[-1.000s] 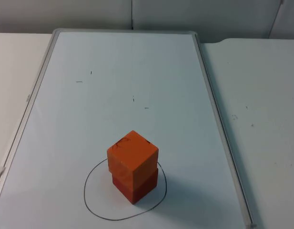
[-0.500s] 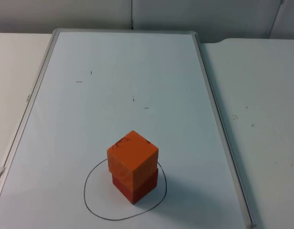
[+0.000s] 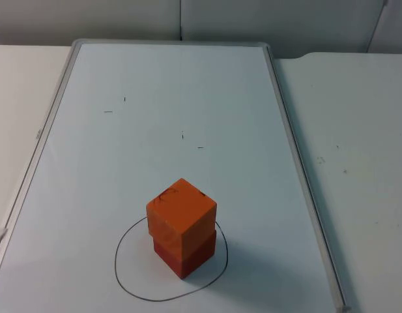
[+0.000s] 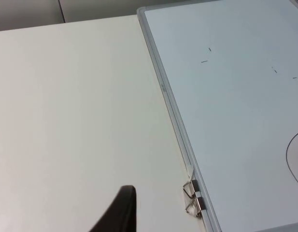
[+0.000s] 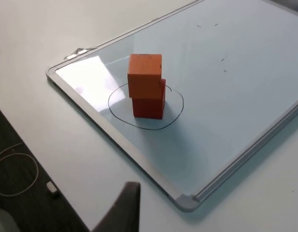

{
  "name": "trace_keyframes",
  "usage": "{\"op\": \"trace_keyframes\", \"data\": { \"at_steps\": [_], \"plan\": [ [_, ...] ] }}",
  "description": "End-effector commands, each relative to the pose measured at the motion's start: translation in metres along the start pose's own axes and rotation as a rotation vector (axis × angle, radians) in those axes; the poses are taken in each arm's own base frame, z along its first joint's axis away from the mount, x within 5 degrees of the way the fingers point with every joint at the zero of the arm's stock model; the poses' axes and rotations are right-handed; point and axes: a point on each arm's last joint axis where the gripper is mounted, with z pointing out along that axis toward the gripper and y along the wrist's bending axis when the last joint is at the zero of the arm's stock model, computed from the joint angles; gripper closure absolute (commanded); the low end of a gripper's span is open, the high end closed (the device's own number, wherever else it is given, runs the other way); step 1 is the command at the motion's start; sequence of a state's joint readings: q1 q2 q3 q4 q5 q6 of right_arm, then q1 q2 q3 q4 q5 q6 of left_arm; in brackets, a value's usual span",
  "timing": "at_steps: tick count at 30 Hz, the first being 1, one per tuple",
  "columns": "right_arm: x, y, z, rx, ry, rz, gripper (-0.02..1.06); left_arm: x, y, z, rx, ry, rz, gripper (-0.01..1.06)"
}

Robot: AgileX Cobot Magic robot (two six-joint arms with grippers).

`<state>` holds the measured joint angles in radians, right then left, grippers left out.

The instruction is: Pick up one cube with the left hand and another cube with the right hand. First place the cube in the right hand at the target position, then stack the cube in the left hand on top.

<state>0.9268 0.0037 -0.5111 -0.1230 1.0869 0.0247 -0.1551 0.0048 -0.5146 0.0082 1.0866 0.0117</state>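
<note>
An orange cube (image 3: 182, 210) sits on top of a darker red-orange cube (image 3: 186, 253). The stack stands inside a hand-drawn black circle (image 3: 115, 267) near the front of the whiteboard (image 3: 187, 98). The top cube is turned slightly against the lower one. In the right wrist view the orange cube (image 5: 145, 75) rests on the red-orange cube (image 5: 149, 106), some way ahead of my right gripper (image 5: 123, 208), which hangs off the board's near corner. My left gripper (image 4: 120, 212) waits over the bare table left of the board, holding nothing that I can see.
The whiteboard's metal frame (image 3: 303, 176) rises slightly above the white table. A clip (image 4: 192, 198) hangs on its left edge. Beyond the table's edge lie dark floor and a white cable (image 5: 16, 174). The grey partition wall (image 3: 187, 19) closes the far side.
</note>
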Motion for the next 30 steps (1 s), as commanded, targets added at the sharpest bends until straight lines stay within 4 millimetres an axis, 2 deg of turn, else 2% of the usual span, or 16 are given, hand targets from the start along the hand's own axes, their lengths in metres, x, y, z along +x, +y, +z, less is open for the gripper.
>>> {"op": "trace_keyframes", "data": {
  "at_steps": [1,10,14,23,30],
  "plan": [
    [0.0,0.0,0.0005,0.0,-0.012,0.004,0.08,-0.0001,0.0,-0.0002,-0.002,-0.012,-0.004,0.03],
    [0.0001,0.0002,0.0003,0.021,-0.01,0.014,0.08,-0.0001,0.0,-0.0002,-0.002,-0.012,-0.004,0.03],
    [0.0006,0.0009,-0.0007,0.122,-0.001,0.067,0.08,-0.0001,0.0,-0.0002,-0.002,-0.012,-0.004,0.03],
    [0.0019,0.005,-0.0039,0.52,0.035,0.273,0.08,-0.0001,0.0,-0.0002,-0.002,-0.012,-0.004,0.03],
    [0.0021,0.0071,-0.0048,0.691,0.051,0.362,0.08,-0.0001,0.0,-0.0002,-0.002,-0.012,-0.004,0.03]
  ]
}}
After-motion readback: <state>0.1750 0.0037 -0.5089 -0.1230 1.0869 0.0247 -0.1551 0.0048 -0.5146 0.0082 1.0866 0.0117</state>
